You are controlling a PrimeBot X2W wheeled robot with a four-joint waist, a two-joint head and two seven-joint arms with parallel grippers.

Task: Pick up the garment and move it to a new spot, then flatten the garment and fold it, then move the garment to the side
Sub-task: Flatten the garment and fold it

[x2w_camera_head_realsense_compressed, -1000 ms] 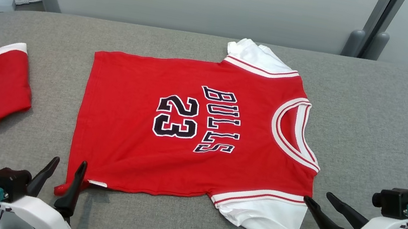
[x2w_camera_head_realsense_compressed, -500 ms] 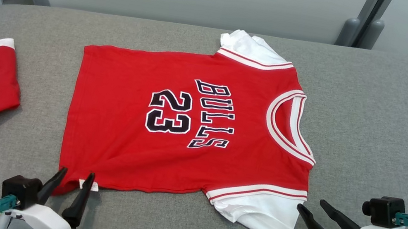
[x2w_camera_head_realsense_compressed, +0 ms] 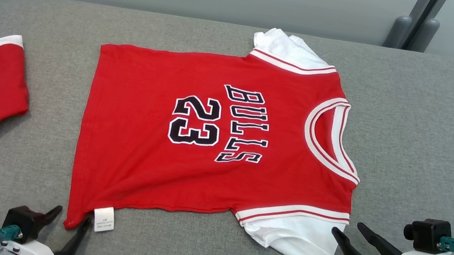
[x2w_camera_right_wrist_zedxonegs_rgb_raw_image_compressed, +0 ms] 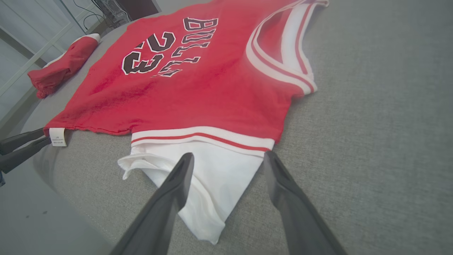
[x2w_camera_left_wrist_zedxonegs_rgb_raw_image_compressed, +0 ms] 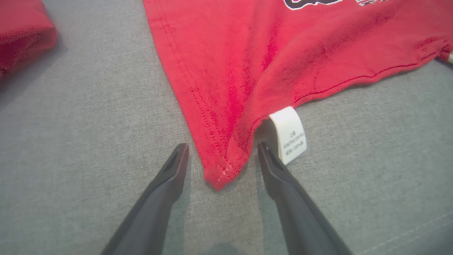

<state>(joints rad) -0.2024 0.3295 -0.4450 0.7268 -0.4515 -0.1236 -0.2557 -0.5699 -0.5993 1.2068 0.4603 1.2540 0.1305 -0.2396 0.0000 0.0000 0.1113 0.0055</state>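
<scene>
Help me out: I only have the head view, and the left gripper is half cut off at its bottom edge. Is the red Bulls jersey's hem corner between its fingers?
Observer: Yes. In the left wrist view the open left gripper straddles the hem corner of the red Bulls jersey. The corner's tip lies in the gap and is not pinched.
Operator: Is the care label in the way?
Observer: The white care label sits right beside one fingertip, outside the gap.
Operator: And the right gripper?
Observer: In the right wrist view the open right gripper frames the white sleeve, with the striped sleeve band just past its fingertips.
</scene>
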